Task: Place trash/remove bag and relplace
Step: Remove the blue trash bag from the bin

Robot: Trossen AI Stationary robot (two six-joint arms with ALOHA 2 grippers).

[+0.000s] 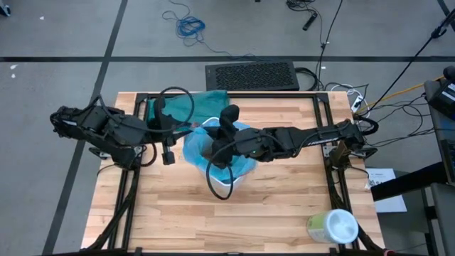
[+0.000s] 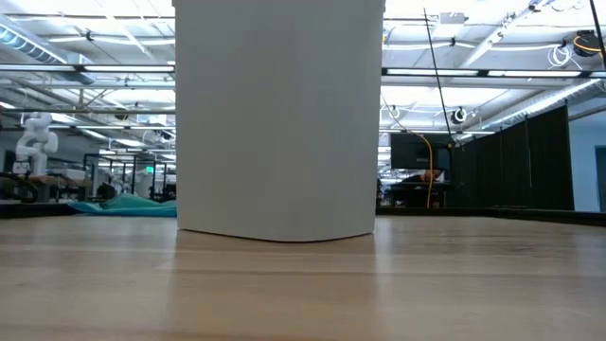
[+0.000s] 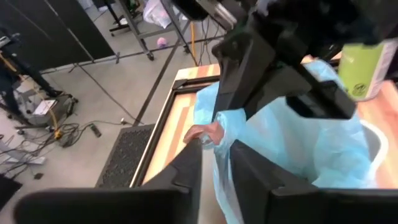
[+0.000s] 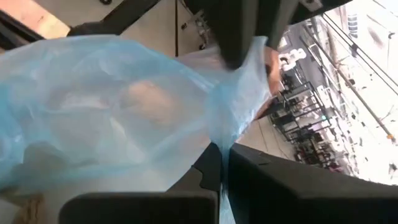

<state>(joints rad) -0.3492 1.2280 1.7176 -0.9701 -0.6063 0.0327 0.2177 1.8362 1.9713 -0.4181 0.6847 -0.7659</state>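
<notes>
Clearly the bag (image 1: pixel 213 146), thin crinkly blue film draped over the white bin (image 2: pixel 278 118) mid-counter, is light, limp and slippery; only the right hand (image 4: pixel 221 163) is pinched on its gathered rim

Bright even light, blurred wrist views

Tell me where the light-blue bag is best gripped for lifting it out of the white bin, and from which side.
Probably at the gathered rim of the light-blue bag, coming from above: the film bunches there over the white bin, giving thin folds to pinch. Only the right gripper appears shut on such a fold.
</notes>
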